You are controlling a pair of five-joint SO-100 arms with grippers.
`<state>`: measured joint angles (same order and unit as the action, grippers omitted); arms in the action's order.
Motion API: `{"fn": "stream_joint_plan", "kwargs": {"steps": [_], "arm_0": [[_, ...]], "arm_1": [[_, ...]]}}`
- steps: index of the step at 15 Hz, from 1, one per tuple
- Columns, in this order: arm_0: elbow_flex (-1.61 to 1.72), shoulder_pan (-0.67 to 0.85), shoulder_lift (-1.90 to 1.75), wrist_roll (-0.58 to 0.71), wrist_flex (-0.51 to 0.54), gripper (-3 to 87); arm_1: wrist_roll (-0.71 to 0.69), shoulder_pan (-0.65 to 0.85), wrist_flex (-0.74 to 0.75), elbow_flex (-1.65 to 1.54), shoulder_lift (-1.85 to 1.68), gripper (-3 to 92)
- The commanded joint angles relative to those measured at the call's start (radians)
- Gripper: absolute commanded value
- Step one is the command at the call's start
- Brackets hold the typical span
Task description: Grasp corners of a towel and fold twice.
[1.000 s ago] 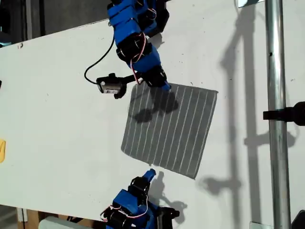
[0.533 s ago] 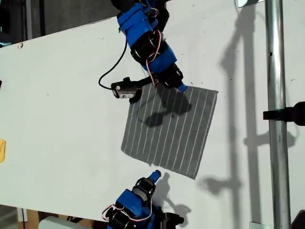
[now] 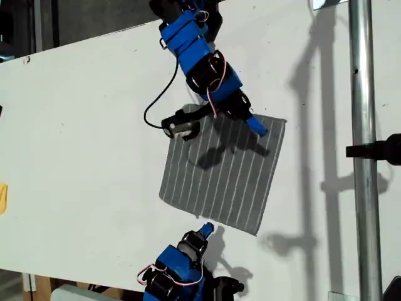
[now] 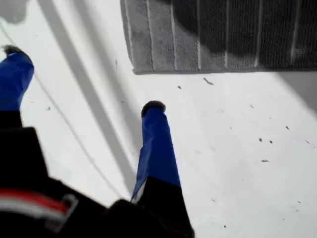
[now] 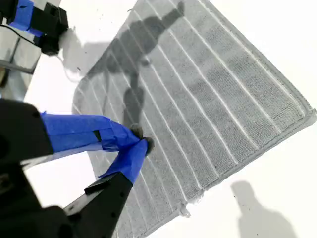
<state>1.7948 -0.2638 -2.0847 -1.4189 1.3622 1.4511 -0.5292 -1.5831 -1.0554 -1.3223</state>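
My first gripper [image 3: 207, 229] [image 4: 83, 79] is at the top of the exterior view, jaws spread wide with nothing between them. It sits over the towel, near its top edge. One corner [image 4: 133, 69] lies just ahead of the jaws in its wrist view.

The towel [image 3: 219, 175] [image 4: 223, 34] [image 5: 208, 84] lies flat and unfolded mid-table, skewed to the table edge, stripes running roughly bottom to top in the exterior view. No fold made yet.

My second gripper [image 3: 257, 127] [image 5: 141, 139] is over bare table at the bottom of the exterior view, just short of the towel's lower edge. The tips are pinched together and hold nothing. It casts a separate shadow on the bare table, so I judge it is hovering, not touching.

Step in hand, as I read it, is getting both grippers onto corners:
- Second gripper needs to open and be at the corner itself, not inboard. One jaw should go under the hem, so it pinches the edge only.
- First gripper should straddle its corner from off the cloth and come in low, so it doesn't push the towel and wrinkle it.
- Both should grip before either lifts, then lift evenly so the fold stays square.

Metal pole [image 3: 360, 157] is well clear at the exterior view's right.
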Motion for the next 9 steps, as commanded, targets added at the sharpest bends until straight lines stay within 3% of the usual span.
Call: {"fn": "stream_joint_plan", "kwargs": {"steps": [1, 9], "arm_0": [[-0.049, -0.008, -0.005, 0.006, 0.006, -2.9], [-0.044, 0.002, 0.012, 0.012, 0.003, -2.9]], "arm_1": [[-0.012, -0.028, -0.037, 0.049, 0.077, 44.1], [-0.038, -0.051, 0.038, 0.178, 0.288, 40.9]]}}
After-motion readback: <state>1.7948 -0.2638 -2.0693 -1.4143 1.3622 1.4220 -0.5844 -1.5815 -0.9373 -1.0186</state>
